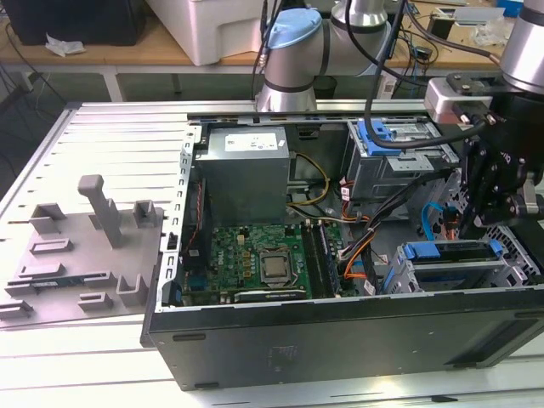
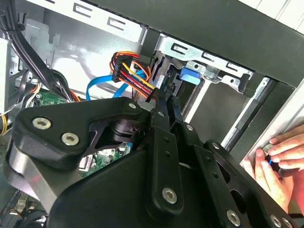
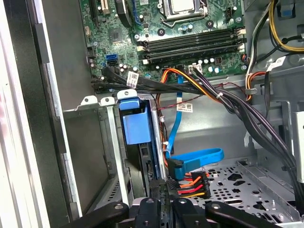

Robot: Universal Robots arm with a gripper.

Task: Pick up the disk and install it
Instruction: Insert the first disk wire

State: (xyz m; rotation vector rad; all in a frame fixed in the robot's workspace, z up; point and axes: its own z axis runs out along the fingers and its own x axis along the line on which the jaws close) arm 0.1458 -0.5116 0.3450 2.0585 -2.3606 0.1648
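Observation:
The disk [image 1: 452, 265] sits in the silver bay at the case's front corner on the exterior view's right, with its blue plastic frame [image 1: 450, 251] on top. In the first wrist view the disk's blue frame end [image 3: 135, 122] shows between the bay's metal walls, with a dark edge running below it. My gripper [image 1: 474, 223] hangs just above the bay. Its black fingers are nearly shut at the tips in both wrist views, with a power cable between them [image 3: 163, 184] [image 2: 164, 99]. The tips are close beside the bay and a bundle of cables.
The open case holds a grey power-supply box [image 1: 246, 166], a green motherboard [image 1: 255, 259] and a second drive cage with a blue latch [image 1: 395, 149]. Orange, red and blue cables [image 3: 190, 178] lie by the fingertips. A person's hand [image 2: 278, 161] rests at the case edge. A grey fixture plate [image 1: 85, 246] lies outside, on the exterior view's left.

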